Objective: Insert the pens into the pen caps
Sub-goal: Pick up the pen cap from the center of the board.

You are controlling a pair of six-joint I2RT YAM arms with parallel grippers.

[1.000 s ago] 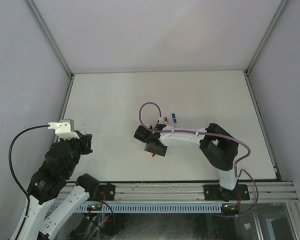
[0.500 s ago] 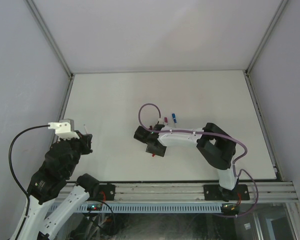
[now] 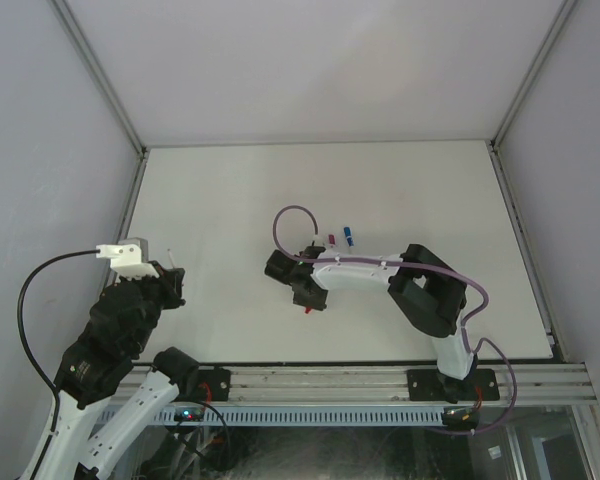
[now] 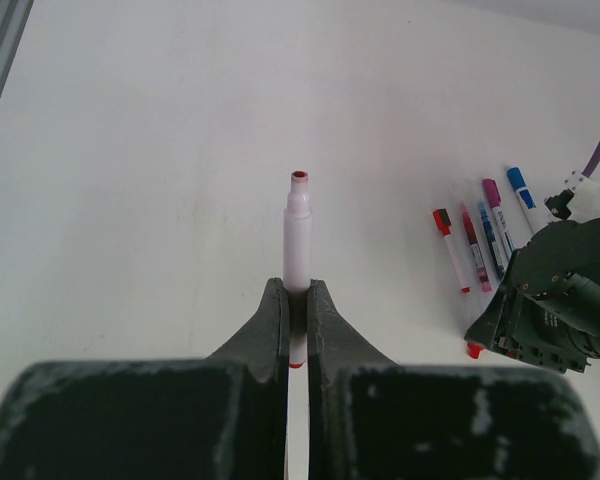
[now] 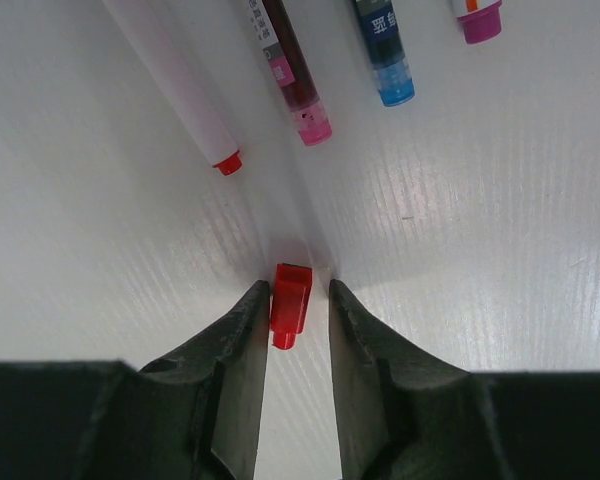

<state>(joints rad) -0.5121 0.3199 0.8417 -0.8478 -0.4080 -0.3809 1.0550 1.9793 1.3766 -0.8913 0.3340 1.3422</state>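
Note:
My left gripper (image 4: 298, 292) is shut on a white pen (image 4: 298, 235) whose open red tip points away from the camera, held above the table at the left (image 3: 170, 283). My right gripper (image 5: 298, 290) is down on the table with a small red pen cap (image 5: 291, 298) between its open jaws. The left finger touches the cap and the right finger stands a little off it. In the top view that cap (image 3: 307, 309) shows just below the right gripper (image 3: 305, 300). Just beyond lie several more pens (image 5: 292, 85) side by side, with red, magenta and blue ends.
The row of pens (image 4: 480, 240) lies near the table's middle, right behind the right gripper (image 4: 555, 300). A purple cable (image 3: 290, 215) loops over the right wrist. Metal frame posts and grey walls bound the white table (image 3: 220, 190).
The right gripper's jaws have narrowed around the red cap, and that arm has shifted slightly left. The left arm and its pen have not moved.

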